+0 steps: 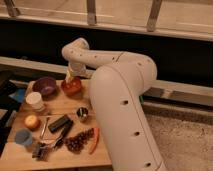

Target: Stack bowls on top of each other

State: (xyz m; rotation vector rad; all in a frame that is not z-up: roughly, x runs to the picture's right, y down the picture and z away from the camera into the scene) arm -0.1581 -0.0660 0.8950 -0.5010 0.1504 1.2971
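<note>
The orange-red bowl [72,88] sits on the wooden table [102,152] at its far middle. The dark purple bowl [44,85] sits just left of it, apart from it. My gripper [70,77] hangs from the white arm right over the orange-red bowl's far rim, well above it. The large white arm body fills the right half of the view and hides the table's right part.
A white cylindrical cup [35,100] stands in front of the purple bowl. A small metal cup [82,113], a black block [60,123], an orange fruit [32,121], a blue cup [23,136], grapes [78,141], a red chili [94,140] and utensils lie nearer the front.
</note>
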